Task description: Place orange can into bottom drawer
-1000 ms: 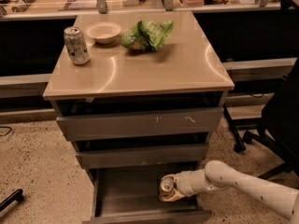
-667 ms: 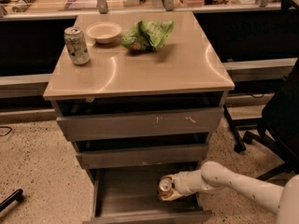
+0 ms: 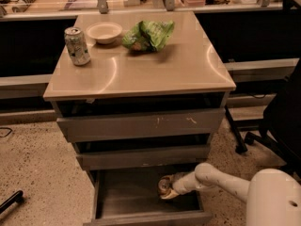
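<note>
Tool (image 3: 169, 191) clenched on the orange can (image 3: 164, 185) inside the open bottom drawer (image 3: 124, 199).
The can is tilted, silver top toward 9 o'clock, at the drawer's 3 o'clock side. The arm (image 3: 221, 180) reaches in from 4 o'clock. Up on the surface (image 3: 155, 69) sit a pale can (image 3: 77, 45), bowl (image 3: 104, 32) and green bag (image 3: 148, 35).

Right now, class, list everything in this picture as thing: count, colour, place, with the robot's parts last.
orange can: one, orange-brown, inside the bottom drawer, right side
bottom drawer: one, grey, pulled open, lowest in the cabinet
upper drawers: two, grey, above it
cabinet top: one, beige
pale can: one, silver-green, upright, left on the top
bowl: one, cream, back of the top
bag: one, green, right of the bowl
chair: one, black, right of the cabinet
arm: one, white, reaching in from the lower right
gripper: one, white, in the bottom drawer at the orange can
</note>
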`<state>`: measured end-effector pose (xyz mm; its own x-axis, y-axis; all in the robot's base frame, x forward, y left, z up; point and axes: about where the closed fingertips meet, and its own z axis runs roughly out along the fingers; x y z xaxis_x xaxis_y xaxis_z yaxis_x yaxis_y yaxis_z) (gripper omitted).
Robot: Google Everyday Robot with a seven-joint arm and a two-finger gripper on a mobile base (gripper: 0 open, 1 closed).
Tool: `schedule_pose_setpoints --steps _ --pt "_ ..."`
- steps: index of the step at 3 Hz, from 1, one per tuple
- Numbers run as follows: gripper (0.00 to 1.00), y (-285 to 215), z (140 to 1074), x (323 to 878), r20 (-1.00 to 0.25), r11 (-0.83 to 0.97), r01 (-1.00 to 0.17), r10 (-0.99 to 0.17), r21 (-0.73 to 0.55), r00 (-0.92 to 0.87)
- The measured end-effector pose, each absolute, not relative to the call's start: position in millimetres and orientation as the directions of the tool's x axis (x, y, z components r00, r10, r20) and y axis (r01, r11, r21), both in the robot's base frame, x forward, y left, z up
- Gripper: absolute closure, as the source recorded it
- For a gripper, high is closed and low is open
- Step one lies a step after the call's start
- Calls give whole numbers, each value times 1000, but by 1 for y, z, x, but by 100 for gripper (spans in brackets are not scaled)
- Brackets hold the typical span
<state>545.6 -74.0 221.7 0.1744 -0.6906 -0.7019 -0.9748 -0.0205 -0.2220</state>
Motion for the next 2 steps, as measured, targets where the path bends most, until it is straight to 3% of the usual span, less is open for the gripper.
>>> schedule_pose_setpoints --steps 2 --pt "100 -85 164 566 -680 28 -987 -728 -158 88"
